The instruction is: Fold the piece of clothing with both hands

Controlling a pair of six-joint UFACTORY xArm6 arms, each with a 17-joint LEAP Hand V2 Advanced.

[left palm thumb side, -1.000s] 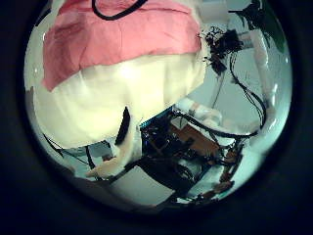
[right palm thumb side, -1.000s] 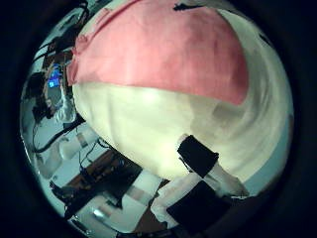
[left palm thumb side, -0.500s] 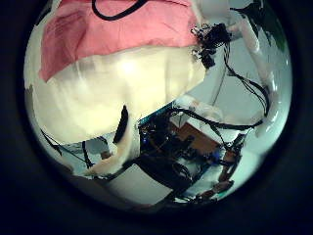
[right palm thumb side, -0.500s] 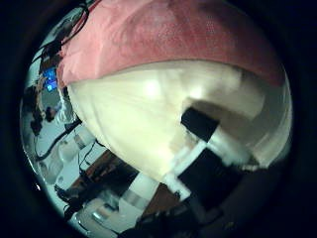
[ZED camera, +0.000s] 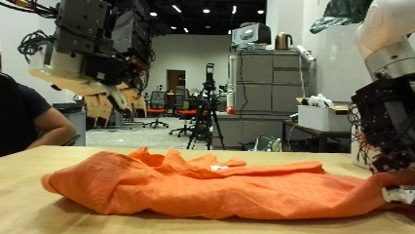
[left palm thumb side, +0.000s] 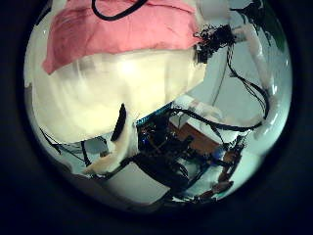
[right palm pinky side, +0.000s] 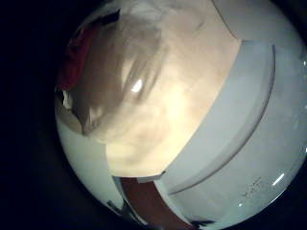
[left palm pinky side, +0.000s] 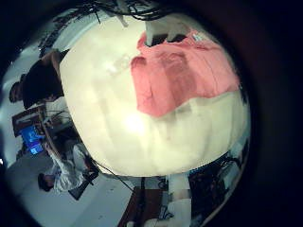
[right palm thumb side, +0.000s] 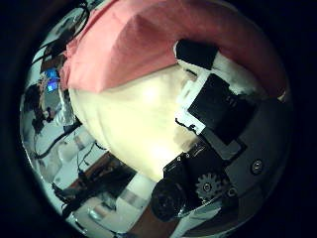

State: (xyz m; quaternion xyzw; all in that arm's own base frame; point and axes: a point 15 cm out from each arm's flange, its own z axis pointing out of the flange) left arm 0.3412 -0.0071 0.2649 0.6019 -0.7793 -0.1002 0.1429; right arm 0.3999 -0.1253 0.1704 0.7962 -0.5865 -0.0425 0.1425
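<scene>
The orange garment (ZED camera: 207,185) lies crumpled and unfolded on the table (ZED camera: 26,210), stretched across the bottom of the outside view; one end reaches the foot of the right robot hand (ZED camera: 386,136), which hangs low at the frame's edge, just above the table. The left robot hand (ZED camera: 91,68) is high in the upper corner, well clear of the cloth, its fingers hanging loose and holding nothing.

The change is on the right side. In the right thumb side palm view the fingers (right palm thumb side: 213,104) already reached in over the bare table a second ago; half a second ago they were larger. Now they reach far into the middle of the frame, over the line where the garment's (right palm thumb side: 139,50) edge meets bare table, so the right robot hand has been curling in or lowering towards that edge. I cannot tell whether it has caught the cloth. The left thumb side palm view is nearly as it was, with the garment (left palm thumb side: 117,34) along the upper part of the frame and one finger (left palm thumb side: 121,125) straight.

I judge the fold is not begun; the right side is going for its hold first, and the left must come down to the other end.
</scene>
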